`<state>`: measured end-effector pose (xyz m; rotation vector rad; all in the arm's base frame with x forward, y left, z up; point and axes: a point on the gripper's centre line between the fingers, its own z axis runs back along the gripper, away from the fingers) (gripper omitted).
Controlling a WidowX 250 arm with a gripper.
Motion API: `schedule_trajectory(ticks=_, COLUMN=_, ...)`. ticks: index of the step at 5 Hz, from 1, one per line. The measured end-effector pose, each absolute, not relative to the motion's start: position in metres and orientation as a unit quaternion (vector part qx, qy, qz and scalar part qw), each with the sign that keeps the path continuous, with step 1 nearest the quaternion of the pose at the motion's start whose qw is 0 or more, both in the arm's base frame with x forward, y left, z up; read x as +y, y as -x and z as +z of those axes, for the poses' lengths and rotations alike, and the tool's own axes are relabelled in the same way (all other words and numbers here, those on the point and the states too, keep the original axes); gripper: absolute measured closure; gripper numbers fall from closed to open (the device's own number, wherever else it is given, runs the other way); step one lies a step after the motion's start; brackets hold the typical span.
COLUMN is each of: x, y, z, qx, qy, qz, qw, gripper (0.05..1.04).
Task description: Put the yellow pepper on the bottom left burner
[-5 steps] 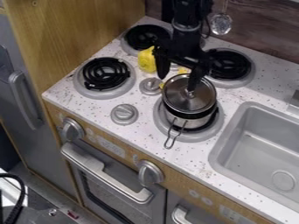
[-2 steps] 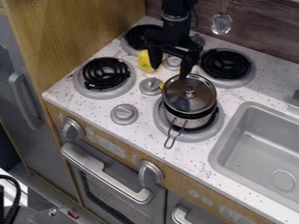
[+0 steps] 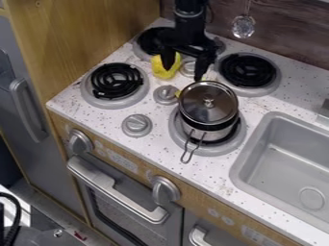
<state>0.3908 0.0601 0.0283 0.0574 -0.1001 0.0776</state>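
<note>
At near L: 1 burner (image 3: 117, 80), blk coil. Far L: 1 burner (image 3: 149, 42), same type, partly behind gripper (image 3: 185, 72). R of near L burner: 1 yellow pepper (image 3: 162, 73), on countertop, partly hidden by 1 finger. Next R: gripper, blk, fingers wide apart, nil held. Near R burner (image 3: 210, 151): 1 pot (image 3: 207, 130) w/ lid (image 3: 208, 113). Far R: 1 burner (image 3: 248, 70). R edge: 1 sink (image 3: 283, 163), gray.

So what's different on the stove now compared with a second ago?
The end effector has shifted up and to the left in the view, off the lidded pot and over toward the yellow pepper. I see nothing taken hold of or let go. The pot stays on its burner, and the pepper is about where it was.
</note>
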Motion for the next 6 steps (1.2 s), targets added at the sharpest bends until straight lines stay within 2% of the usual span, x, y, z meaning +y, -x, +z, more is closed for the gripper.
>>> schedule_trajectory(ticks=3, x=0.091, y=-0.416, z=0.012, qx=-0.047, qy=-0.035, qz=0.048, qw=0.997, gripper=0.084)
schedule_trajectory(ticks=5, x=0.125, y=-0.44, z=0.001, qx=-0.063, qy=-0.048, qz=0.066, qw=0.995, gripper=0.084)
schedule_trajectory(ticks=6, x=0.136, y=-0.442, z=-0.009, qx=-0.062, qy=-0.039, qz=0.08, qw=0.994, gripper=0.084)
